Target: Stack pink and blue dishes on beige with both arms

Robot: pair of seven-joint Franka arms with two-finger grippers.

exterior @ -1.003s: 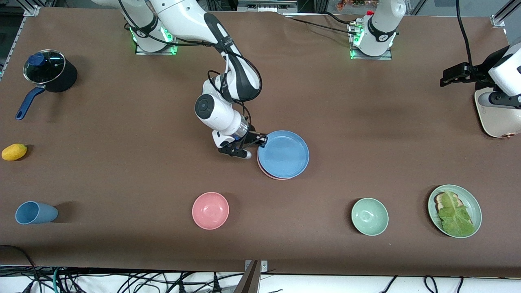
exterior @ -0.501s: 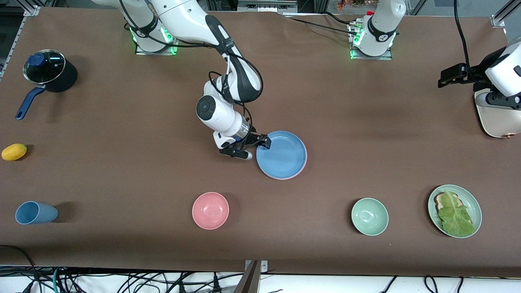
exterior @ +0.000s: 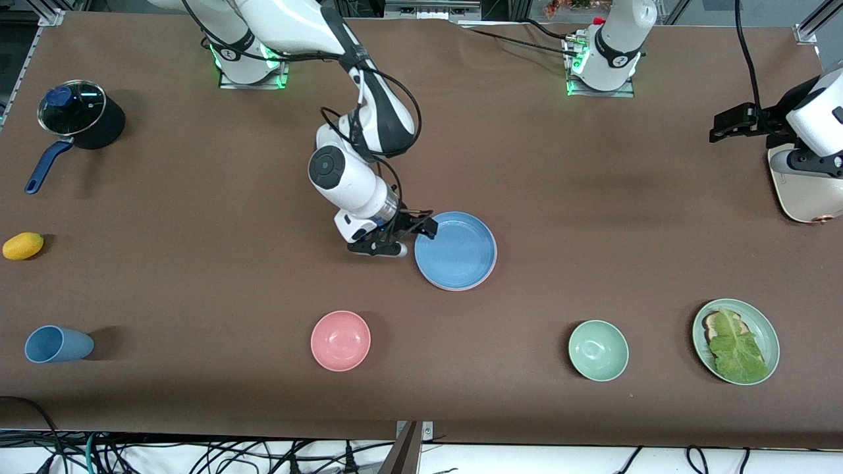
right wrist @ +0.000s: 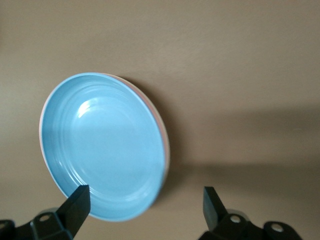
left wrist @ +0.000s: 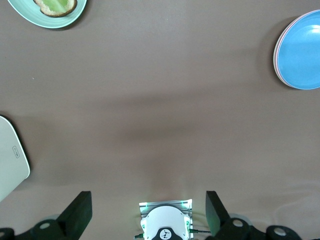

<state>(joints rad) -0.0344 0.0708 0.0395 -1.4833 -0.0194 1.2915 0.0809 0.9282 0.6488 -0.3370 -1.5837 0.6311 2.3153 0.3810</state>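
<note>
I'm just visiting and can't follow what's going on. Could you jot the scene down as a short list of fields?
Stack: blue plate on top, a pink plate's rim showing beneath; no beige plate can be made out
Right gripper: open, beside the stack's edge, holding nothing
Left gripper: open, waiting over the table by the cream toaster
Nearer the front camera: pink bowl, green bowl

A: What sits along the bench's (exterior: 197, 408) near edge?
B: A blue cup (exterior: 58, 344) on its side, a pink bowl (exterior: 340, 340), a green bowl (exterior: 598, 350), and a green plate (exterior: 764, 322) with lettuce-topped toast (exterior: 732, 345).
A: Elsewhere?
B: A lidded saucepan (exterior: 79, 118), a lemon (exterior: 23, 245), a cream toaster (exterior: 800, 194).
</note>
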